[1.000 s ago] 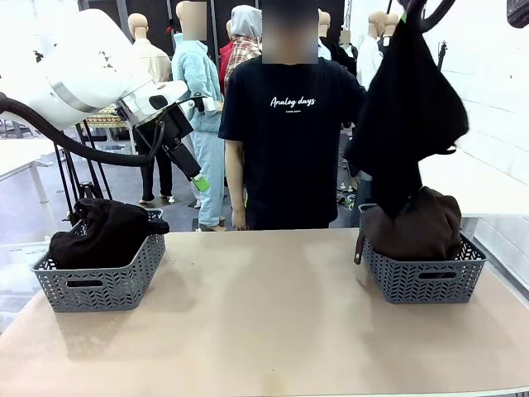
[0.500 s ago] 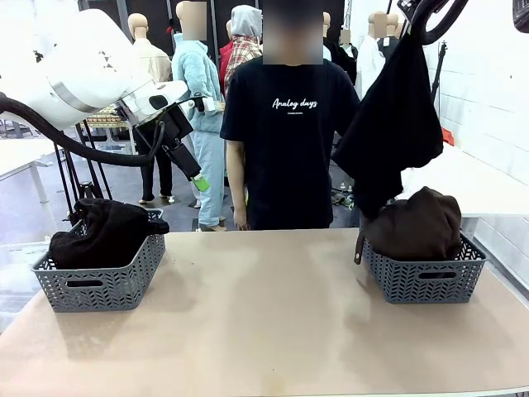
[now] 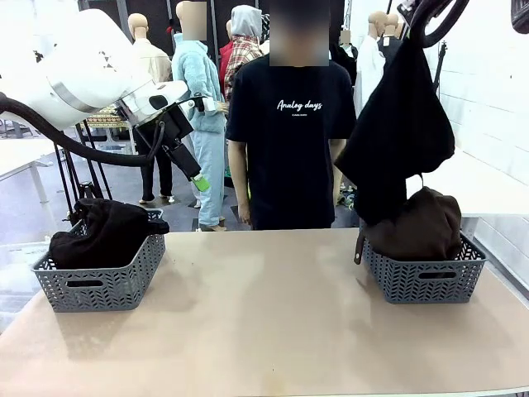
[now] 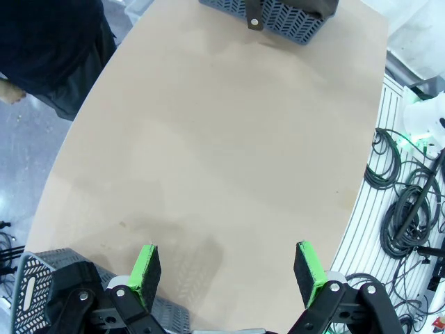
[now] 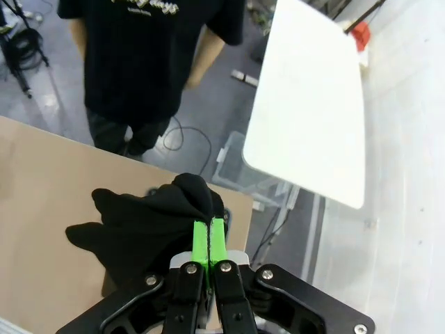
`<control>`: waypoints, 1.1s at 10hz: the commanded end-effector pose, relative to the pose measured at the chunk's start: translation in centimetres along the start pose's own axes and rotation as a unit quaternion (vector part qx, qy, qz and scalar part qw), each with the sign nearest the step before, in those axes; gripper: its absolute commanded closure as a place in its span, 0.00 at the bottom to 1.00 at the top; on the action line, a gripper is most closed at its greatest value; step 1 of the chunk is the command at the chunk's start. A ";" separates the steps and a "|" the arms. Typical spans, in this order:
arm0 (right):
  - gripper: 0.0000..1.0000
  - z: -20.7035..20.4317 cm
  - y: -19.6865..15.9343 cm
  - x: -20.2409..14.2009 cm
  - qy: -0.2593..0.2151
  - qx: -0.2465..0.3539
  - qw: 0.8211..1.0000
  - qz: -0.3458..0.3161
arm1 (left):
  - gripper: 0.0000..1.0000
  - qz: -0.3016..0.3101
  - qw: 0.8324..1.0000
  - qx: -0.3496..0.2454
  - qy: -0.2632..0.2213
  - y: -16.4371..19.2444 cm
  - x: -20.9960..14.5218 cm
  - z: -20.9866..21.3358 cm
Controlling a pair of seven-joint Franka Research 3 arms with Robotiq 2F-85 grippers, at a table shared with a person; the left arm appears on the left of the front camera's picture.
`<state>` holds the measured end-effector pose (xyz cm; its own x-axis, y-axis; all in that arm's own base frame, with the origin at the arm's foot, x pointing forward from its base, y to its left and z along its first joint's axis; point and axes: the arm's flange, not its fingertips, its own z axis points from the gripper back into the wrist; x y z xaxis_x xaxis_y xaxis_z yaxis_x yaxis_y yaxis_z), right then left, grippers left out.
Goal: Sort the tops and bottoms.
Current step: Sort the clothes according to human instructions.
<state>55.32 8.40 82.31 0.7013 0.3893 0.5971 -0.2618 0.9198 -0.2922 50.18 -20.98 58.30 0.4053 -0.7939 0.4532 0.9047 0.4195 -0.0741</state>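
Note:
A black garment (image 3: 401,124) hangs from the picture's top right, above the right grey basket (image 3: 426,279). A dark brown garment (image 3: 417,225) lies heaped in that basket. In the right wrist view my right gripper (image 5: 208,240) is shut, and a fold of the black garment (image 5: 146,229) is pinched between its green pads. The left grey basket (image 3: 99,281) holds a dark garment (image 3: 103,231). My left gripper (image 3: 197,180) hovers high above and behind that basket. It is open (image 4: 226,270), with nothing between its fingers.
A person in a black T-shirt (image 3: 289,132) stands at the table's far edge, in the middle. The tan tabletop (image 3: 264,314) between the baskets is bare. A white side table (image 5: 309,97) stands off to the right. Cables (image 4: 403,202) lie on the floor beside the table.
The hanging black garment swung left off the brown heap, then back to hang just above the right basket. The person shifted slightly to the right. The left arm stayed still.

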 end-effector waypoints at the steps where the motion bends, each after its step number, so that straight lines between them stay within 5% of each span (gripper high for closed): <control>1: 1.00 -1.7 -2.8 -1.1 0.015 -0.004 0.998 -0.064 | 0.00 0.000 1.000 0.000 -0.001 -0.1 -0.1 0.2; 4: 1.00 -3.2 -2.9 -3.2 0.034 -0.028 0.995 -0.089 | 0.00 0.000 1.000 0.000 -0.001 -0.1 -0.1 0.2; 8: 1.00 -12.5 -0.8 -9.9 0.196 -0.003 0.977 -0.089 | 0.00 0.000 1.000 0.000 -0.001 -0.1 -0.1 0.2; 11: 1.00 -15.4 1.9 -13.3 0.246 0.028 0.966 -0.071 | 0.00 0.000 1.000 0.000 -0.001 -0.1 -0.1 0.2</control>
<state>57.36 3.58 62.04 0.9573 0.2054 0.2034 -0.1663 0.9668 -0.1940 50.19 -20.98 58.27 0.4054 -0.7940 0.4529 0.9047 0.4195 -0.0745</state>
